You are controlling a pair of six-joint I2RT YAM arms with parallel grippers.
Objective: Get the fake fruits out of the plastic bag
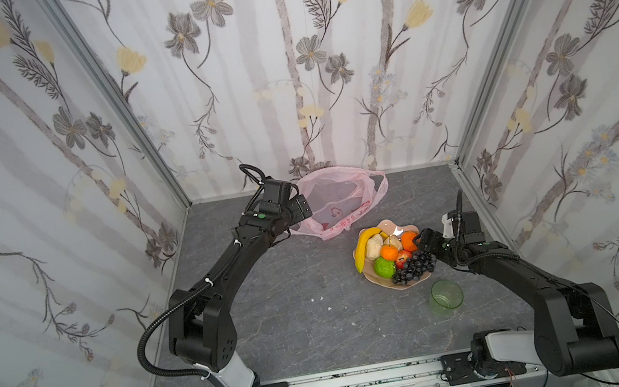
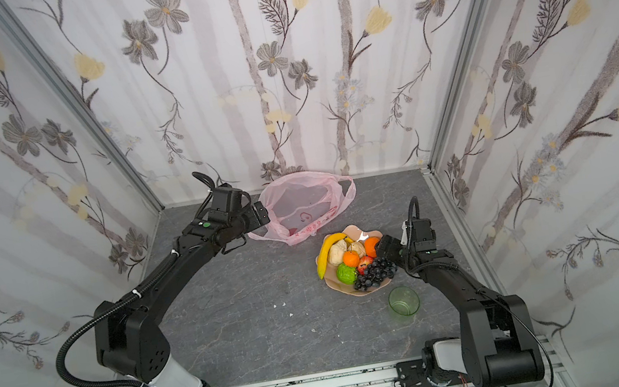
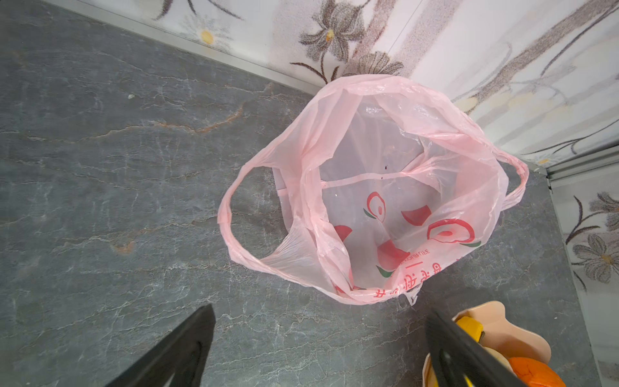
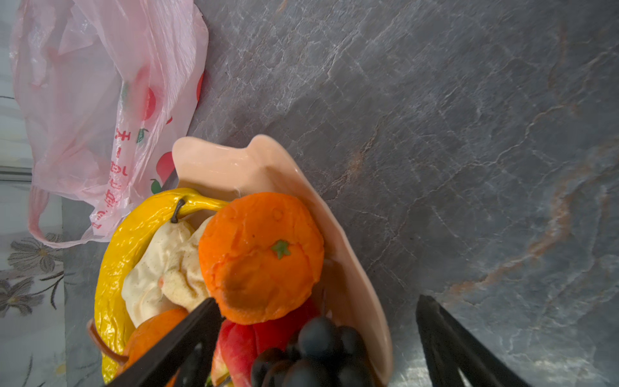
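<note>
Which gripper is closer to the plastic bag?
Left. The left gripper sits open beside the plastic bag; the right gripper is open at the plate, farther off.

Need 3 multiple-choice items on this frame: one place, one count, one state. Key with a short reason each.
1. Where are the fruits?
A) in the bag
B) on the plate
C) in the cup

2. How many oranges are there?
A) one
B) two
C) four

3. The left gripper is:
A) open and empty
B) shut on a bag handle
C) shut on an orange

Key:
1 B: they are piled on the plate, and the bag and cup look empty.
2 B: one sits by the plate's rim and another mid-pile.
3 A: its fingers stand wide apart with nothing between them.
</note>
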